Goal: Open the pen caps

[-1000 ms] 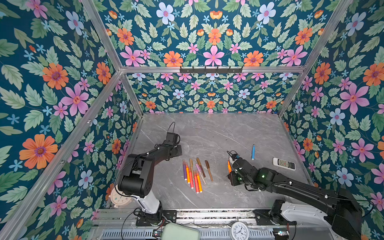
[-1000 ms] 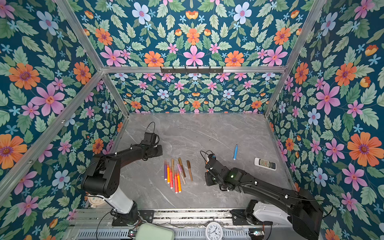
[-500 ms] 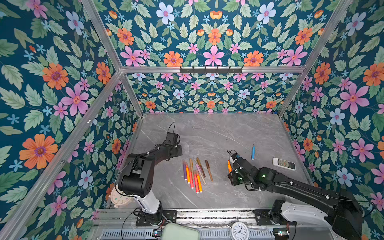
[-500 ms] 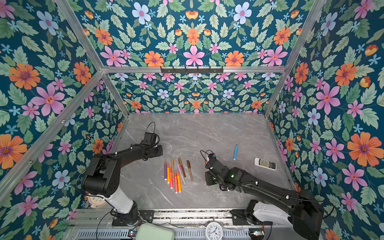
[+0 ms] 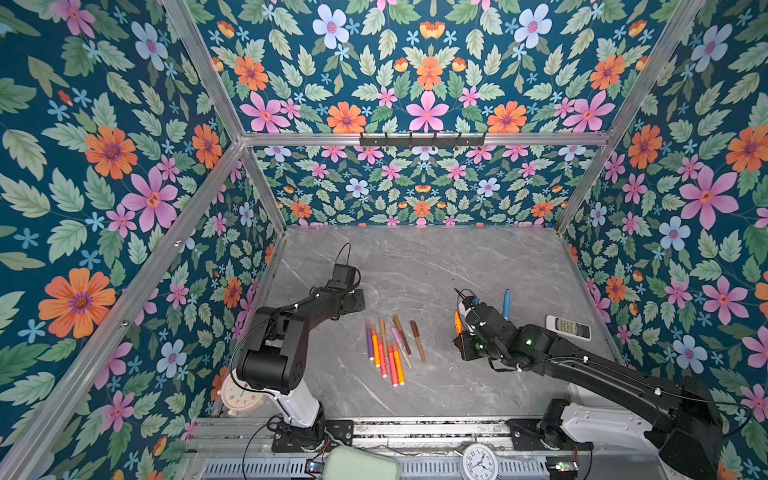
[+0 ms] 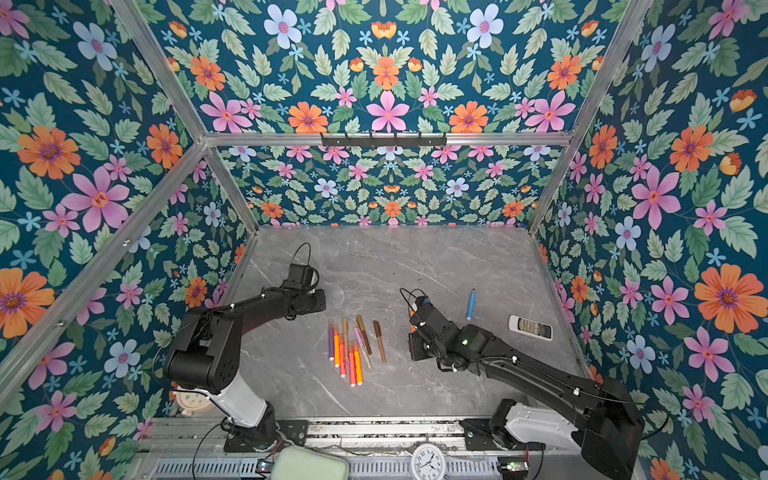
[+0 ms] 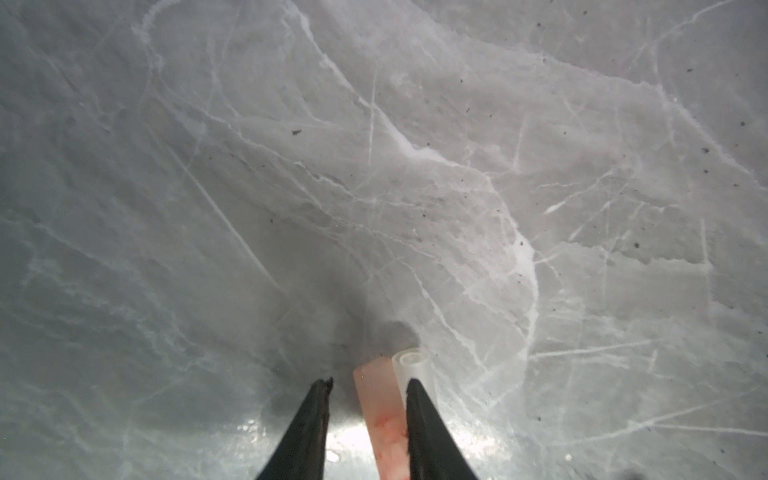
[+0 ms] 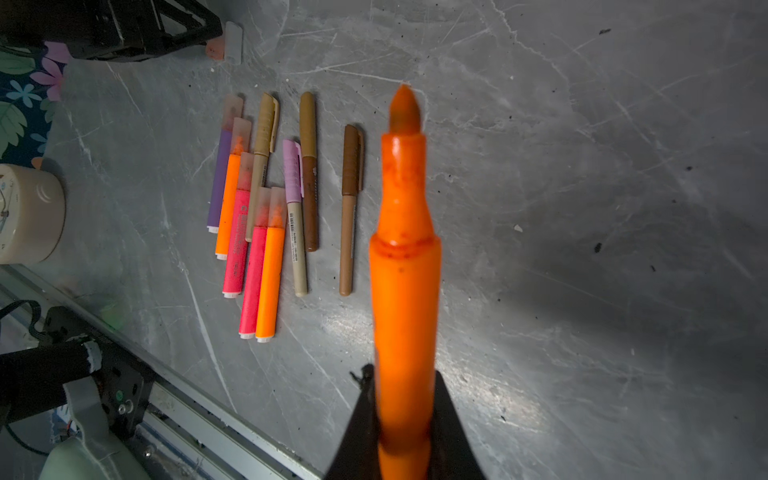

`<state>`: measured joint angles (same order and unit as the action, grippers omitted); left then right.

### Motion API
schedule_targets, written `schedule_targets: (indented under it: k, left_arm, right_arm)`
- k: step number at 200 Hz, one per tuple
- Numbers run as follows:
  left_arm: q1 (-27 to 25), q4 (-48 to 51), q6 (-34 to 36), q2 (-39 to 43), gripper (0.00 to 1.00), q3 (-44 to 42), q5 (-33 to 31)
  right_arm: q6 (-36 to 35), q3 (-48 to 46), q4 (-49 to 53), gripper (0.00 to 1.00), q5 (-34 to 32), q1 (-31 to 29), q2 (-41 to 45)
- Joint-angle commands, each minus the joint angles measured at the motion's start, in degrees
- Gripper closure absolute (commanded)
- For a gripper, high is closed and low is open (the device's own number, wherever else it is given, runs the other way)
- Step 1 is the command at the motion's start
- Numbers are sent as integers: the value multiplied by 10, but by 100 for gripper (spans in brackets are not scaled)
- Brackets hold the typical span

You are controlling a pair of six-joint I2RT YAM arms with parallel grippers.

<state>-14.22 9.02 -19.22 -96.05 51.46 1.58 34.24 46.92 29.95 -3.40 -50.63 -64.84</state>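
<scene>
Grey marble surface carries a row of capped pens. Left of the row, the left tool stands with jaws apart, a pink cap lying between them. Right of the row, the right tool clamps an uncapped orange pen.

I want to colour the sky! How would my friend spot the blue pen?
Find the grey marble table, then the white remote near its right edge. Beside the remote, toward the middle, lies the blue pen. It is the only blue one, lying apart from the bunch of pens.
</scene>
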Motion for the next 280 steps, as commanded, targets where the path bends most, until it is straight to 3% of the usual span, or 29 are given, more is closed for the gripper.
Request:
schedule_targets:
  k: [1, 45, 75, 150, 192, 280]
  left_arm:
    - [1, 3, 6, 4, 66, 0, 3]
    - [1, -2, 6, 13, 65, -8, 3]
    - [1, -6, 5, 17, 54, -14, 3]
    - [1, -16, 1, 26, 48, -24, 3]
    - [1, -20, -1, 28, 34, -28, 4]
    - [1, -33, -13, 63, 37, -41, 2]
  right_arm:
    - [-14, 12, 22, 100, -15, 1, -2]
    - [-16, 19, 25, 100, -15, 3, -6]
    - [-14, 17, 22, 100, -13, 3, -9]
    - [-11, 11, 20, 100, -12, 3, -7]
    - [-10, 6, 13, 100, -8, 3, -10]
    - [-12, 7, 31, 100, -21, 11, -6]
